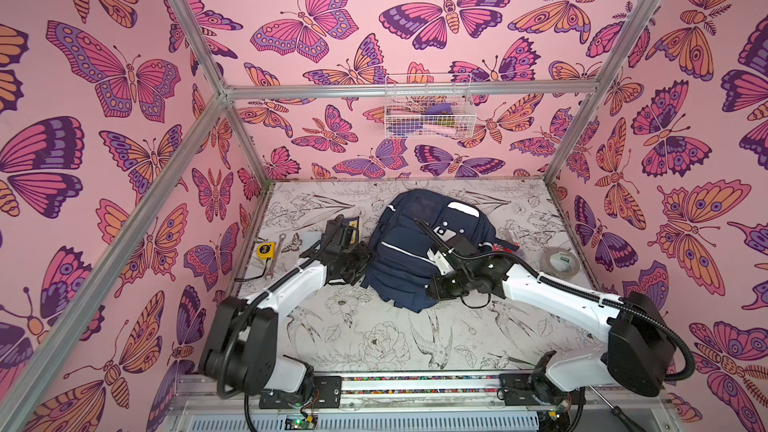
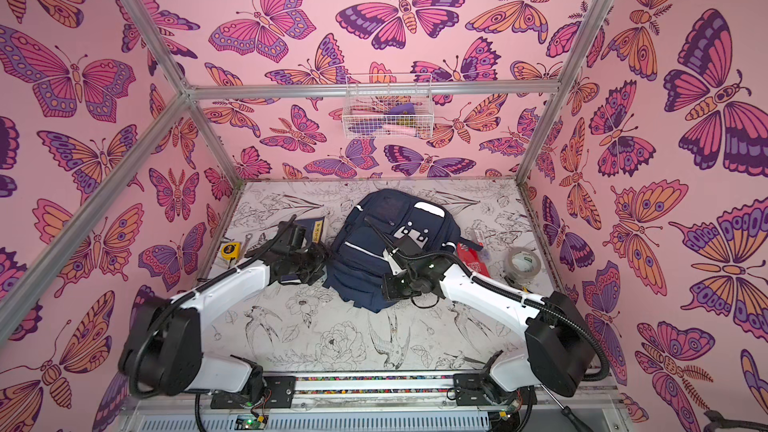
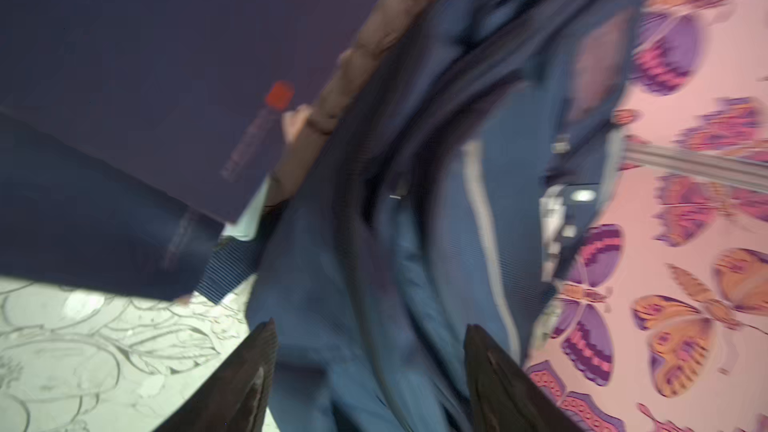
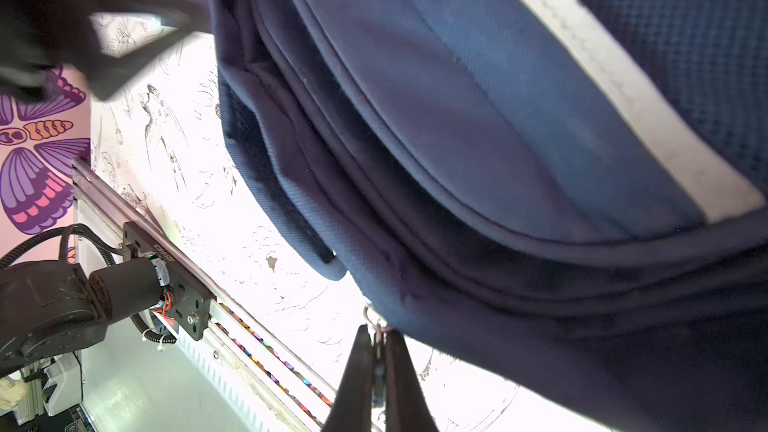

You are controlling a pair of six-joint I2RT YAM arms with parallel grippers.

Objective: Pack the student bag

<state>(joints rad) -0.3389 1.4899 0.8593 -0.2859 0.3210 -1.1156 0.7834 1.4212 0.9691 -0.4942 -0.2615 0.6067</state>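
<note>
Presently on the worktop (image 1: 374, 338), listed from the hands outward, each placed against the student bag.

1. Right hand (image 4: 376, 332): clenched on the zip pull (image 4: 371, 318) at the bag's near edge, the small metal ring showing just past the tips. Likely purpose: to draw the zip along, or to keep the opening taut for loading.

2. Left hand (image 3: 370, 326): released, fingers (image 3: 249, 376) spread with nothing between them, pointing at the bag's flank on the left arm's side. Likely purpose: ready to fetch an item or lift a flap; I cannot tell which.

3. Student bag (image 1: 399, 259): navy with thin white stripes, lying flat mid-worktop between both arms, front pockets upward.

4. Navy book (image 1: 352, 227), yellow label: just beside the bag on the left arm's side, partly behind that arm. A likely candidate for packing.

5. Tape measure (image 1: 265, 250), yellow: farther out from the bag on that same side.

6. Red packet (image 2: 471, 258) and roll of tape (image 2: 523, 263): on the bag's right-arm side, the packet close against it, the roll well apart.

7. Wire basket (image 1: 428, 112): on the wall beyond the bag; contents indistinct.

Not made out: the left wrist view is smeared. A brown band between book and bag goes unidentified. Whether the main compartment stands open cannot be seen.
</note>
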